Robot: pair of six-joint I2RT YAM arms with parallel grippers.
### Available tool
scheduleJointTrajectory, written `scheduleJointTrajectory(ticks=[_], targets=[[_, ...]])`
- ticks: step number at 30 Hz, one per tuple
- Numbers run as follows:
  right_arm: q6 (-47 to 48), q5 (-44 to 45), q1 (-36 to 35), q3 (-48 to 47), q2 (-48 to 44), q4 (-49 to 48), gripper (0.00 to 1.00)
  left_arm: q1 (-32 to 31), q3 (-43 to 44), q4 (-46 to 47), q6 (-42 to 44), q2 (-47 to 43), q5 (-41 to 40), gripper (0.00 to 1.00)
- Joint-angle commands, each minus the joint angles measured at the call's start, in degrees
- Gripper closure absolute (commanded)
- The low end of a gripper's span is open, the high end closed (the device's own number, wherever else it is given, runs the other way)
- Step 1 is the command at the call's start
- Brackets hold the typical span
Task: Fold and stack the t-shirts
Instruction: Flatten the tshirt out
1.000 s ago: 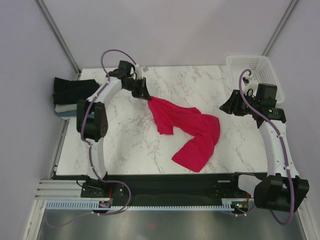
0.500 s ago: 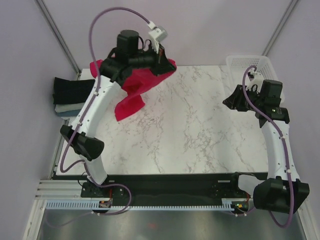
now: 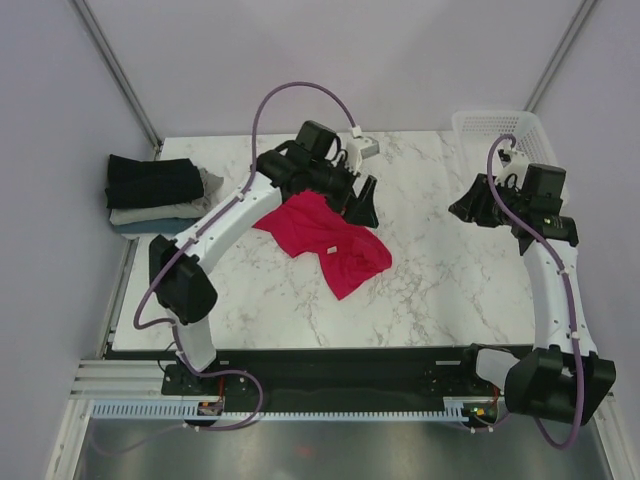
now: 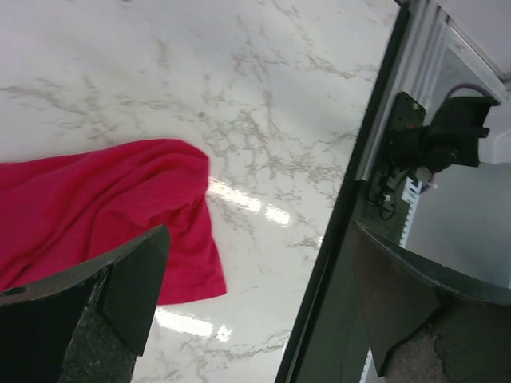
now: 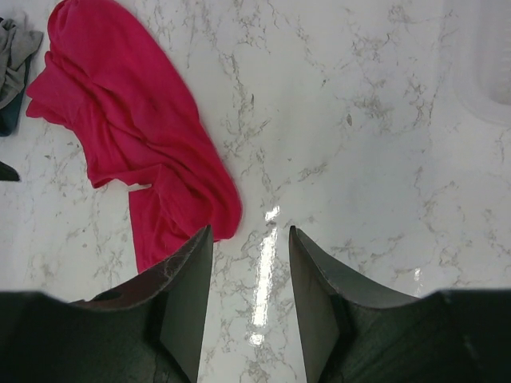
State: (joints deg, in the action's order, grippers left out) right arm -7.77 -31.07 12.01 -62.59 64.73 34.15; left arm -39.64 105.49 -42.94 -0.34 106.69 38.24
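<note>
The crimson-red t-shirt lies crumpled on the marble table, left of centre; it also shows in the left wrist view and the right wrist view. My left gripper hovers just right of the shirt's far edge, open, with nothing held between its fingers. A stack of folded t-shirts sits at the far left, black on top, pale grey-white and blue below. My right gripper hangs over the right side of the table, well apart from the red shirt, open and holding nothing.
A white mesh basket stands at the back right corner and shows faintly in the right wrist view. The table's near edge with its black rail shows in the left wrist view beyond the left gripper's right finger.
The left arm lifted the red shirt toward the back left, swung it to the table's middle and let go. Its jaws went from shut to open. The right arm barely moved.
</note>
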Motion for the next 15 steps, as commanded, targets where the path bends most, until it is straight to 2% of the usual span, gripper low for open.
scheduleJointTrajectory(ticks=[1, 3, 8, 11, 12, 15], targets=[[-0.4, -1.6, 0.1, -3.1, 3.3, -2.2, 0.49, 6.9, -0.5, 1.9, 2.2, -7.2, -7.4, 0.0], [-0.4, -2.7, -0.1, -5.2, 5.7, -2.2, 0.5, 12.5, -4.5, 1.8, 1.6, -7.6, -8.5, 0.0], [0.1, -2.9, -1.7, -11.1, 10.0, -3.0, 0.5, 17.7, -13.5, 1.6, 6.2, -7.8, -14.3, 0.03], [6.2, -1.0, -7.9, -17.4, 12.8, -0.6, 0.5, 19.6, -16.0, 1.4, 7.5, -8.3, -15.7, 0.03], [13.0, 0.1, -12.3, -19.0, 14.4, 2.5, 0.5, 21.3, -17.8, 1.8, 6.8, -9.0, -15.7, 0.04], [23.4, 6.4, -22.1, -24.6, 18.3, 7.5, 0.51, 25.6, -20.5, 3.7, 3.6, -9.7, -15.1, 0.03]])
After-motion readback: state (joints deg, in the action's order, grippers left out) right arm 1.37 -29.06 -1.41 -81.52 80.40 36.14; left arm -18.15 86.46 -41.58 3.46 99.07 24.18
